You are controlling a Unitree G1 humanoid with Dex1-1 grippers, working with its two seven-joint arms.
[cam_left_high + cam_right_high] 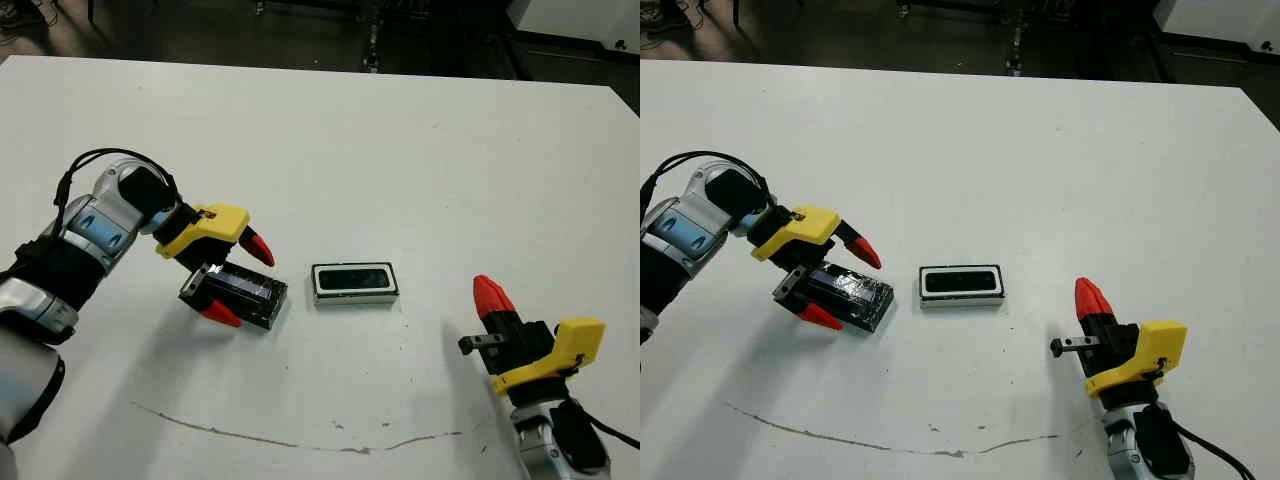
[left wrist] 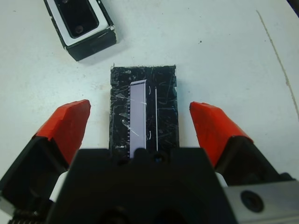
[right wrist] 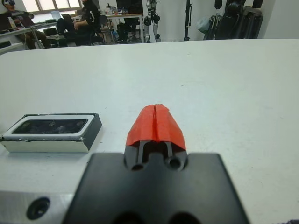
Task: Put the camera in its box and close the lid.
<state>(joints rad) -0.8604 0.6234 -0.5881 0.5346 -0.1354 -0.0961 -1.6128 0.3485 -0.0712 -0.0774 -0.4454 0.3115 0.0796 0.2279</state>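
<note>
Camera [image 1: 354, 279], one only, lies inside the single box [image 1: 355, 296] near the middle of the white table [image 1: 400, 150], a dark block filling the white-rimmed tray. One lid [image 1: 243, 294], glossy black with a pale stripe, rests on the table just beside the box at its nine o'clock, uncovered box and lid apart. Left gripper [image 1: 237, 282] straddles the lid, its red fingers spread wide on either side without gripping it. Right gripper [image 1: 492, 296], at the box's four o'clock and well apart, has its two fingers pressed together on nothing.
</note>
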